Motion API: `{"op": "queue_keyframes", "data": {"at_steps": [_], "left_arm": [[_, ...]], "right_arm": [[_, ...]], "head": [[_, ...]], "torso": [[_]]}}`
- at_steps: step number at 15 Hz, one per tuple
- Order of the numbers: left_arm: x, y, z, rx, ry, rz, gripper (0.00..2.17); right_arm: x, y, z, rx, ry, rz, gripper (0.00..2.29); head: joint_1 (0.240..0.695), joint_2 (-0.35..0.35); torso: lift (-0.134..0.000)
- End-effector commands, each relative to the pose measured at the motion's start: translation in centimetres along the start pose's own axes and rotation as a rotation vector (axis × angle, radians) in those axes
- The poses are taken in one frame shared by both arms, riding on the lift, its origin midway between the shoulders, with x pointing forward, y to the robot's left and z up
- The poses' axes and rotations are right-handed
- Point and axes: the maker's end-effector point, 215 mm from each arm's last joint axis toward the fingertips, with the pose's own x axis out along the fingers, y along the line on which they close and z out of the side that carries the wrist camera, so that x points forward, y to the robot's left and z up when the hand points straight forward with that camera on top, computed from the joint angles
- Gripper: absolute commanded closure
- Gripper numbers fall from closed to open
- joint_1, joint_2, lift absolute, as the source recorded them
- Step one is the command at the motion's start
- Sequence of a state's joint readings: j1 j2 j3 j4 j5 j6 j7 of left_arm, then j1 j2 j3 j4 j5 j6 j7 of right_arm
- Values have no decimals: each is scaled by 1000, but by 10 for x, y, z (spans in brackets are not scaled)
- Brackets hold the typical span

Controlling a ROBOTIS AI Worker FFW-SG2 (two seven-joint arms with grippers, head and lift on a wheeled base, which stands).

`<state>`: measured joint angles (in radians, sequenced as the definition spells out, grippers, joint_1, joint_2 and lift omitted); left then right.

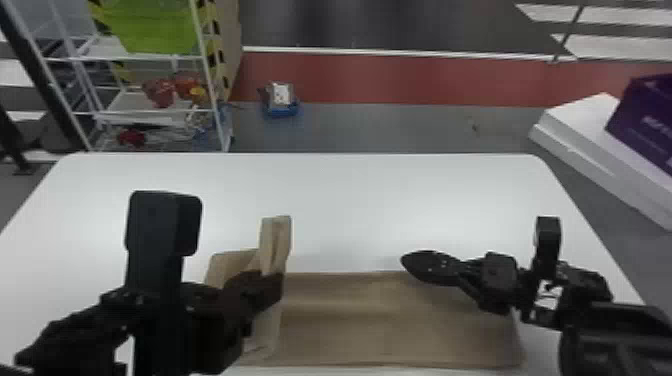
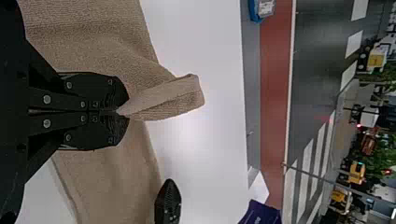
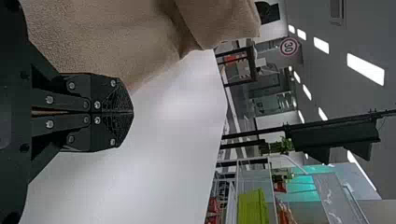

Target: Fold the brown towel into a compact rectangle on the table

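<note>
In the head view my left gripper [image 1: 257,295] is over the left part of the brown towel [image 1: 395,320], with a raised flap of cloth standing up at its tips. The left wrist view has the left gripper [image 2: 122,112] shut on a pinched fold of the towel [image 2: 163,100]. Over the towel's far right part is my right gripper [image 1: 425,267]. In the right wrist view the right gripper [image 3: 126,112] is shut with no cloth between its tips, beside the towel [image 3: 116,37]. The rest of the towel lies as a long strip near the table's front edge.
The white table [image 1: 320,200] extends beyond the towel. Behind it on the left stands a white rack [image 1: 210,90] with a green bin [image 1: 150,27]. A purple box [image 1: 645,120] rests on a white block [image 1: 600,150] at the right.
</note>
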<state>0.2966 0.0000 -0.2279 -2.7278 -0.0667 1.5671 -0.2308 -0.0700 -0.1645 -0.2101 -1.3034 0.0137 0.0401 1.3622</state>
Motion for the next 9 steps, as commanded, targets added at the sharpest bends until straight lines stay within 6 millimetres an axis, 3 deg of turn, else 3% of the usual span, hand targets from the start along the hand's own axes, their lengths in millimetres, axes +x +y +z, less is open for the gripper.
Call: {"op": "queue_keyframes", "data": {"at_steps": [1,4,9], "left_arm": [[22,-23,-34,11,95,-34,1433],[34,-33,-54,29,149,-23,1433],[33,-35,-45,45,128,-1,1433]], "right_arm": [[-16,-5,1,-4,-16,-21,1757],[-31,-9,1,-15,-33,-43,1757],[-33,-6,-4,-20,-29,-43,1757]], "head": [[695,-99],[695,-171],[695,-217]], "torso": [[-123],[-123],[-123]]}}
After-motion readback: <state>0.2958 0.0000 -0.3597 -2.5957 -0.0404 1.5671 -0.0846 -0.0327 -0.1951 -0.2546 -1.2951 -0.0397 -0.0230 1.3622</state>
